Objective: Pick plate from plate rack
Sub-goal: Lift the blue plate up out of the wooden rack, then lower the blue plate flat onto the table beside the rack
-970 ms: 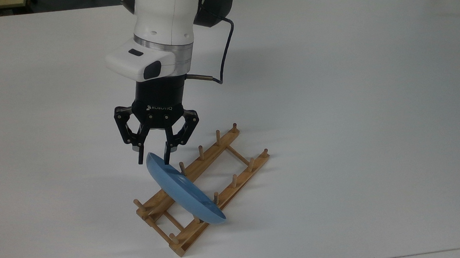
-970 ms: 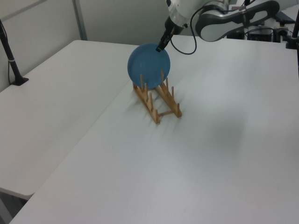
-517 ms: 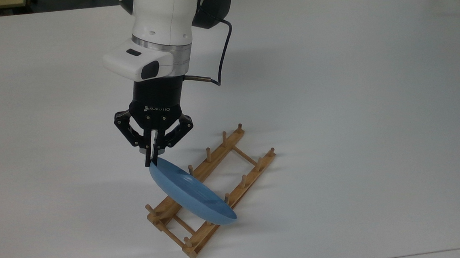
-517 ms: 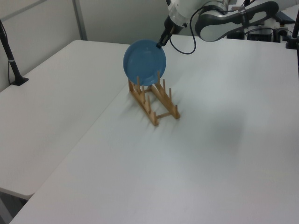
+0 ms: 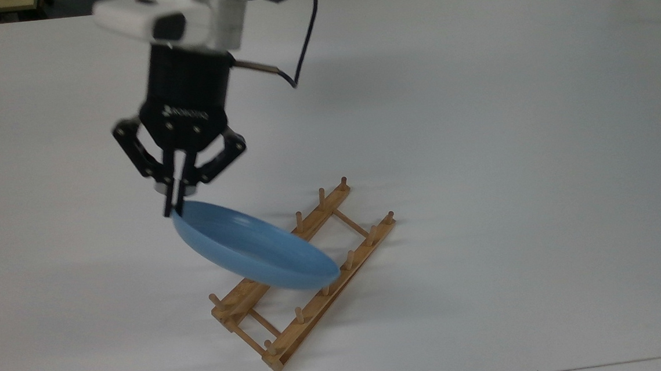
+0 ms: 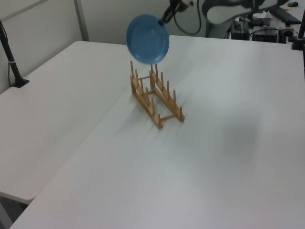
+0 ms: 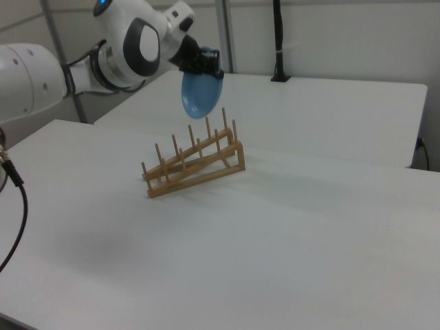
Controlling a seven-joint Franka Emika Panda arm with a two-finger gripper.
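Observation:
My gripper (image 5: 176,209) is shut on the rim of the light-blue plate (image 5: 254,252), which hangs in the air above the wooden plate rack (image 5: 304,269). In the left view the plate (image 6: 147,38) floats clear above the rack (image 6: 155,98), held at its upper right edge by the gripper (image 6: 165,20). From the right view, the plate (image 7: 199,95) dangles below the gripper (image 7: 205,60) and over the rack (image 7: 196,161). The rack's slots hold nothing.
The rack rests on a wide white table (image 5: 507,138). A black post (image 6: 10,57) stands at the left view's left edge, and a black pole (image 7: 278,41) rises at the back of the right view.
The gripper has risen and shifted toward the top view's left, lifting the plate out of the rack's pegs. The plate now tilts flatter; the rack has stayed put since half a second ago.

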